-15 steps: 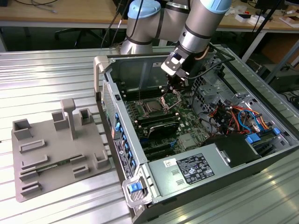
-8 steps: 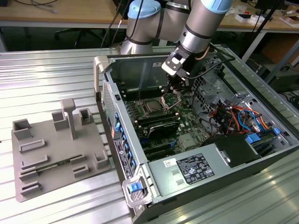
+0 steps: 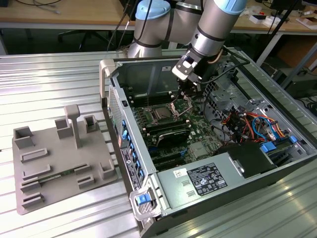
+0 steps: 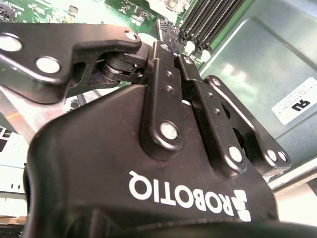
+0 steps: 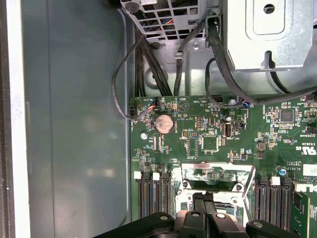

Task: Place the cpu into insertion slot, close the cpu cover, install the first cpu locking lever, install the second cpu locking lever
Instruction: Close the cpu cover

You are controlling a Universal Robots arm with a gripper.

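It's a workshop, with long wooden benches (image 3: 74, 12) along the back wall and chair legs under them. In front of me a ribbed metal table (image 3: 59, 79) carries everything. The biggest thing on it is an open computer case (image 3: 143, 74) lying on its side towards the exterior view's right, with a grey power box (image 3: 198, 181) at the near end and a tangle of coloured cables (image 3: 247, 121) further in. The grey and blue robot arm (image 3: 213, 25) leans down into the case from the back. A grey plastic tray (image 3: 54, 158) with upright holders lies on the exterior view's left, right beside the case.

Inside, the green board (image 5: 208, 124) has black memory slots (image 5: 151, 198) running alongside the socket (image 3: 161, 122). The black gripper (image 3: 187, 99) hangs low over the board, its fingers (image 5: 198, 201) drawn together right at the cover (image 5: 218, 165). I cannot tell whether they pinch anything. The cover (image 3: 178, 105) stands raised, just beside the socket. The chip (image 3: 161, 115) lies flat in the socket, silver top showing. A round coin battery (image 5: 164, 123) sits further along the board
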